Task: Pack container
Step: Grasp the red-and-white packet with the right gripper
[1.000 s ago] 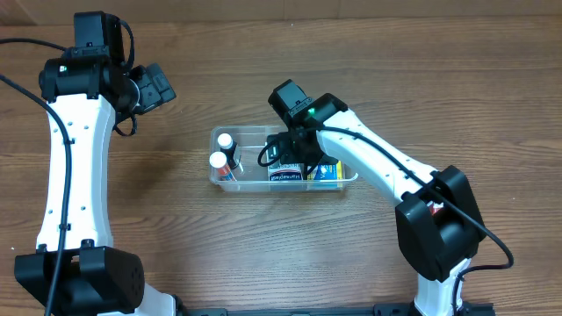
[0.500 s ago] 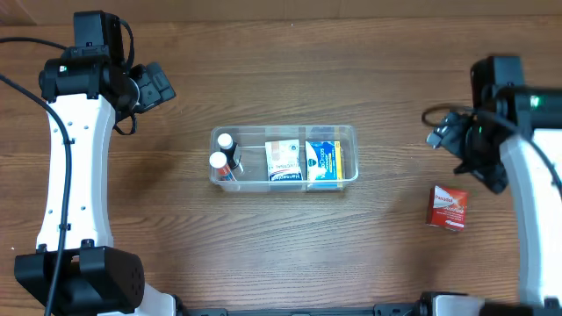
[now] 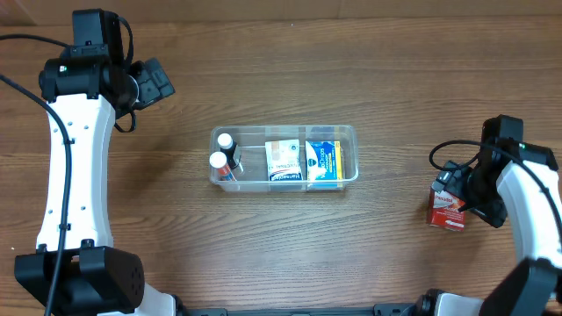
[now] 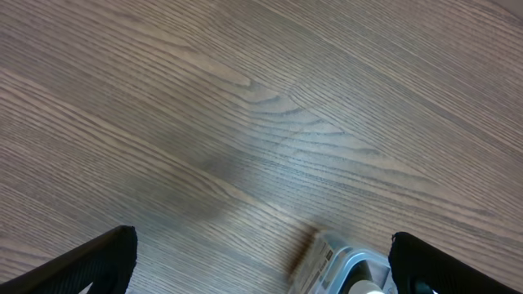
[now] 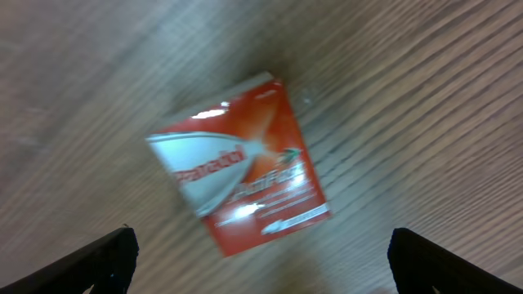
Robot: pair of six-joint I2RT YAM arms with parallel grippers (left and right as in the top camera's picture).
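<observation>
The clear plastic container point(image 3: 283, 130) stands mid-table. It holds two white-capped bottles point(image 3: 219, 151) at its left end, a tan and white box point(image 3: 284, 161) and a blue and yellow box point(image 3: 322, 161). A red and white box point(image 3: 448, 209) lies flat on the table at the right. My right gripper point(image 3: 455, 187) hangs open just above that box. The box sits in the middle of the right wrist view point(image 5: 241, 171), ahead of the spread fingers point(image 5: 98, 261). My left gripper point(image 3: 160, 83) is open and empty at the far left. A corner of the container point(image 4: 327, 253) shows in its wrist view.
Bare wooden tabletop point(image 3: 351, 70) surrounds the container. The white left arm point(image 3: 75, 167) runs along the left side, and the right arm point(image 3: 527, 202) along the right edge, with a black cable looped beside it.
My right arm has left the container, swung to the table's right side and come down over the red box. The left arm has not moved.
</observation>
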